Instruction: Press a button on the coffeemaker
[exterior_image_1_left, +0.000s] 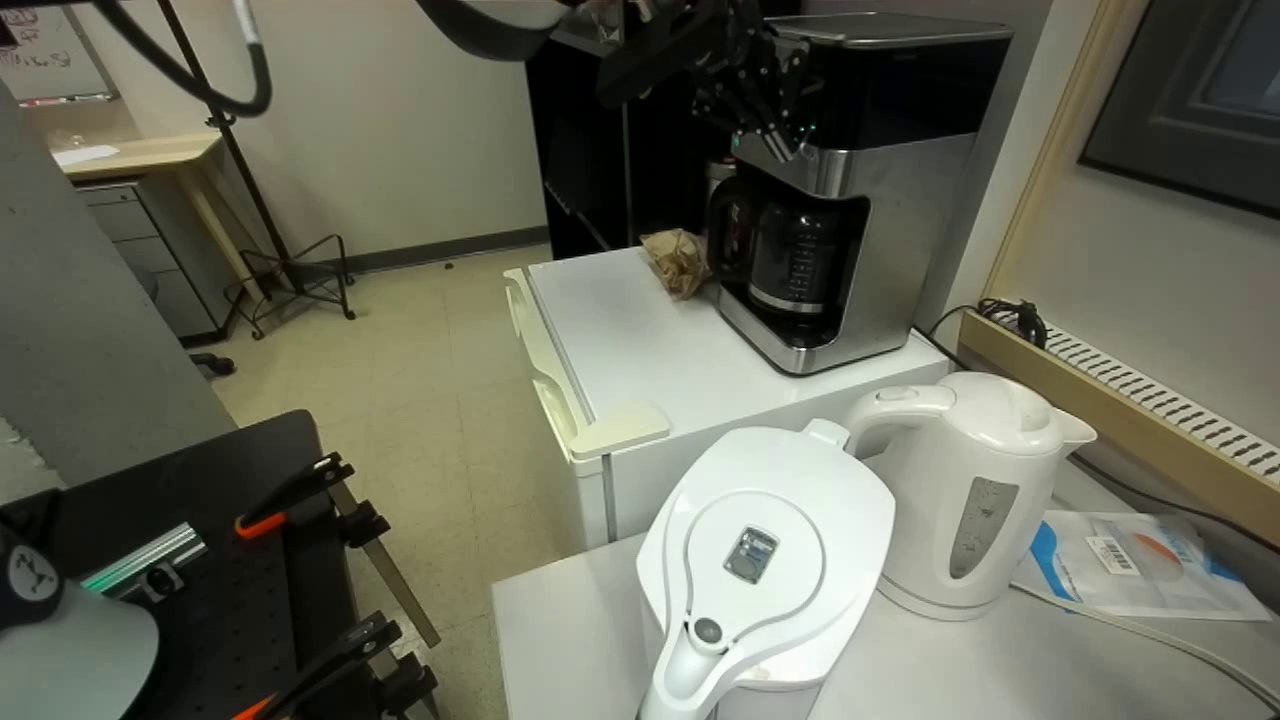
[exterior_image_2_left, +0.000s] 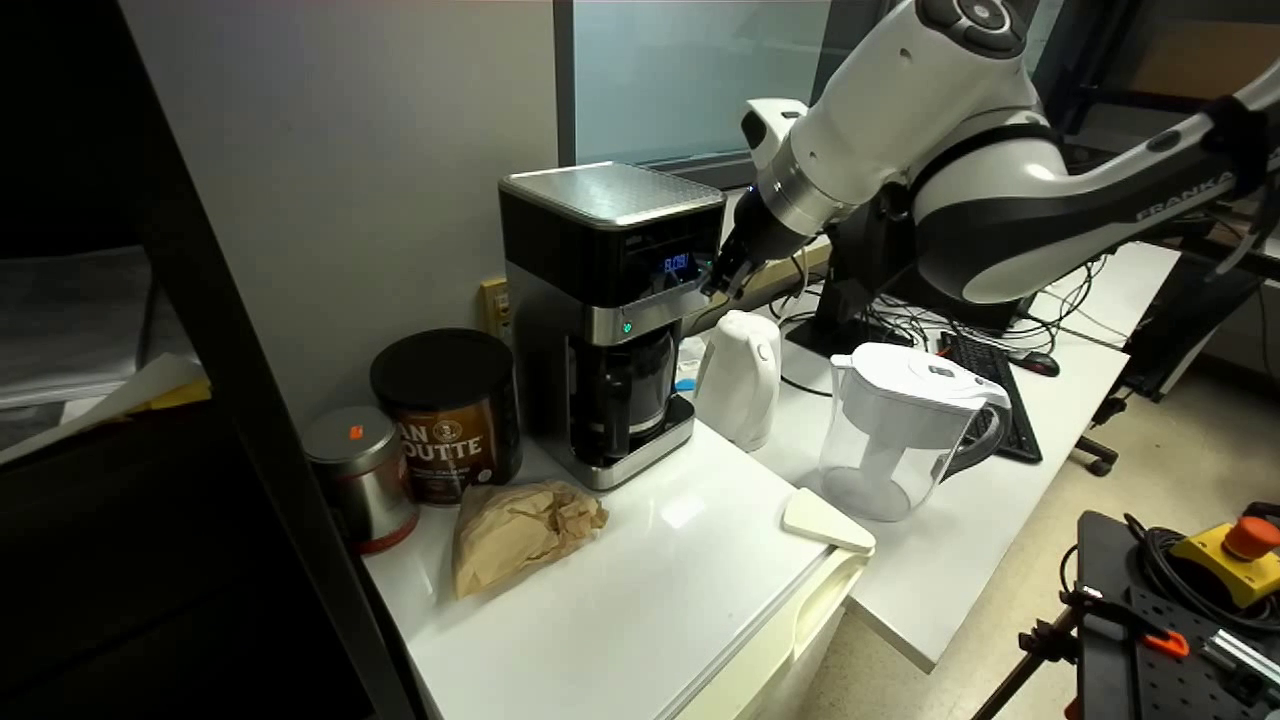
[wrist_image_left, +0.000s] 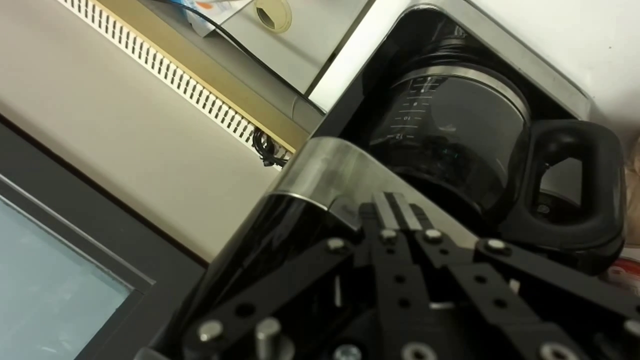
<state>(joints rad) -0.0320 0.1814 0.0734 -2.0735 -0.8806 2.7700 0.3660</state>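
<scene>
Both exterior views look down, sharing coffeemaker (exterior_image_1_left: 890, 210); wrist view close, facing carafe (wrist_image_left: 475, 142).

White arm (exterior_image_2_left: 890, 105), black hand (wrist_image_left: 397, 210)
A silver ring (exterior_image_2_left: 800, 195) circles the arm's end; FRANKA lettering (exterior_image_2_left: 1186, 197) marks a dark panel (exterior_image_2_left: 1095, 232); bright screws (wrist_image_left: 210, 330) stud black bars (wrist_image_left: 290, 277).

Blk/slvr coffeemaker (exterior_image_2_left: 597, 322), wht kettle (exterior_image_1_left: 945, 495)

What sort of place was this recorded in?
Probably a workplace, an office or perhaps a lab, with a spot for making coffee. The coffeemaker, a keyboard and a written-on whiteboard suggest it, though they don't settle which of the two.
</scene>
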